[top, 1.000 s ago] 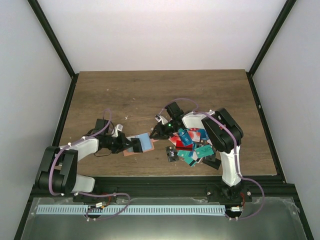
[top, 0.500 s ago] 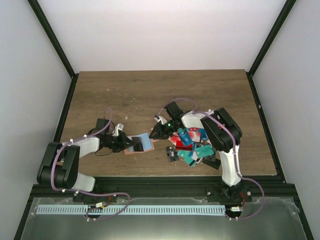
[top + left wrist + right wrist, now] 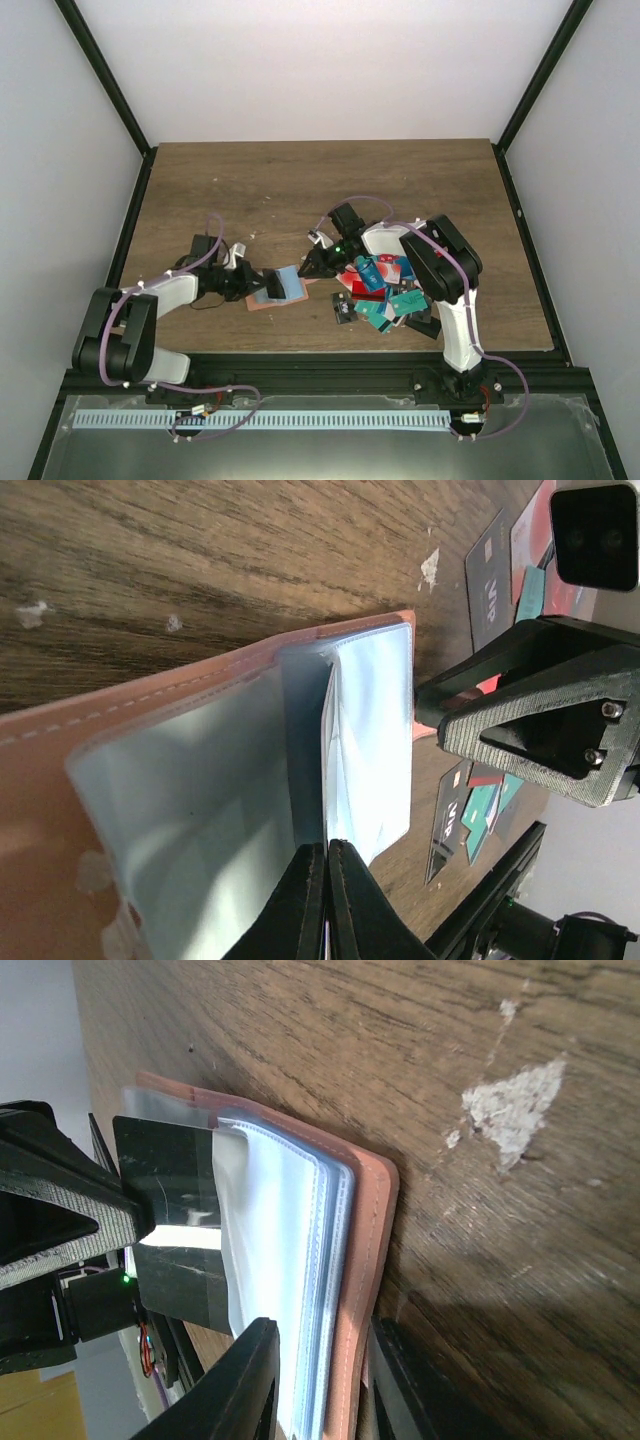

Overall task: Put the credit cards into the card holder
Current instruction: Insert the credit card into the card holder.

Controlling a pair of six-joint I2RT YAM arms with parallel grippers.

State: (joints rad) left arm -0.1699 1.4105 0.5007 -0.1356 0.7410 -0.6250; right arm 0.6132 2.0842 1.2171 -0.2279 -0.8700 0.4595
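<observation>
at the card holder (image 3: 290, 286), left arm (image 3: 170, 290) stretches low, right arm (image 3: 440, 262) folds

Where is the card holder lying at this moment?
In the top view the card holder lies open on the table, left of centre, between the left hand and the right hand, just left of the pile of credit cards.

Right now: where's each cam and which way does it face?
Top: high behind the robot, looking down on the table; left arm, right arm whole, holder between.
Left wrist: on the left arm, low, looking along its shut fingers across the holder's pockets at the right arm.
Right wrist: on the right arm, low, facing back, fingers astride the holder's edge.
Shared: all see the holder; each wrist view sees the other arm.
</observation>
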